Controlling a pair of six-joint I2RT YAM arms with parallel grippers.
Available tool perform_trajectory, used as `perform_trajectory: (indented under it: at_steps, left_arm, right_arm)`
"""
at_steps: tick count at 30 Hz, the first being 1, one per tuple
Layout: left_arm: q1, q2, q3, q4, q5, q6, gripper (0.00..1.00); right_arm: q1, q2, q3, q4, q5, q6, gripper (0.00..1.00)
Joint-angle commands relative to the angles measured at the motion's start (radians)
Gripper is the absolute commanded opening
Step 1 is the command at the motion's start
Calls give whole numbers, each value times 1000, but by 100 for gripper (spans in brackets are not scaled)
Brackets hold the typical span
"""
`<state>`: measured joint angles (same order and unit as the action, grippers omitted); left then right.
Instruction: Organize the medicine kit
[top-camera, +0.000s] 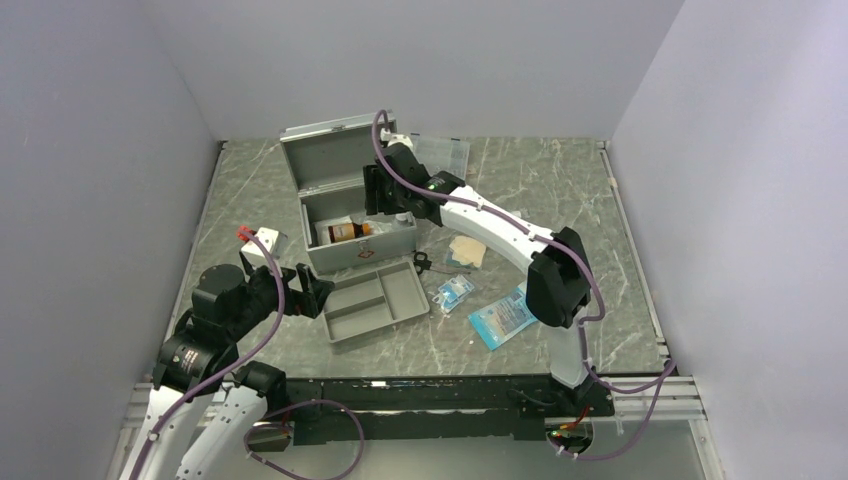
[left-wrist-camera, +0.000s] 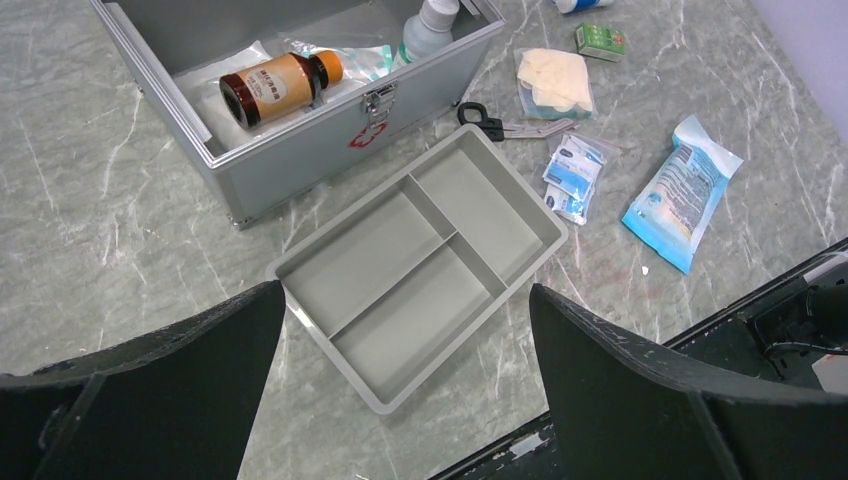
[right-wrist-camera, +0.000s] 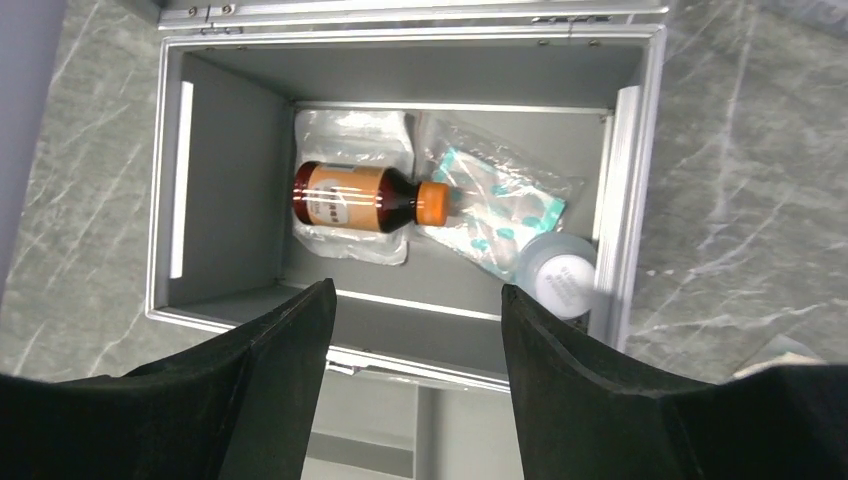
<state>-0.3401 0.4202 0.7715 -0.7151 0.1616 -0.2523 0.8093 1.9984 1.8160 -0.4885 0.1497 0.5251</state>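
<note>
The medicine kit (top-camera: 362, 250) is a grey metal box standing open at the table's middle, its lid raised behind. Inside lie a brown bottle with an orange cap (right-wrist-camera: 360, 197), a clear bag of teal pills (right-wrist-camera: 495, 205), a white packet and a white bottle (right-wrist-camera: 560, 277) upright at the right wall. My right gripper (right-wrist-camera: 415, 290) hangs open and empty over the kit's front edge (top-camera: 385, 200). My left gripper (left-wrist-camera: 405, 295) is open and empty, high over the left end of the shallow grey divided tray (left-wrist-camera: 370, 260), in front of the kit (left-wrist-camera: 330, 150).
Right of the tray (top-camera: 375, 300) lie black-handled scissors (top-camera: 422, 262), a bag of gloves (top-camera: 467, 250), small blue-white sachets (top-camera: 455, 292) and a blue packet (top-camera: 505, 318). A clear plastic case (top-camera: 445, 155) sits behind the kit.
</note>
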Motion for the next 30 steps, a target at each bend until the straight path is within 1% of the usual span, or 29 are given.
perform_trajectory:
  at_steps: [1,30]
  left_arm:
    - [1,-9,-5,37,7,0,100]
    - [1,-15,-5,35,4,-3,99]
  right_arm:
    - [-5,-39,-4,-32,70,-40,64]
    - [-16,48,-9,-30,61,2,64]
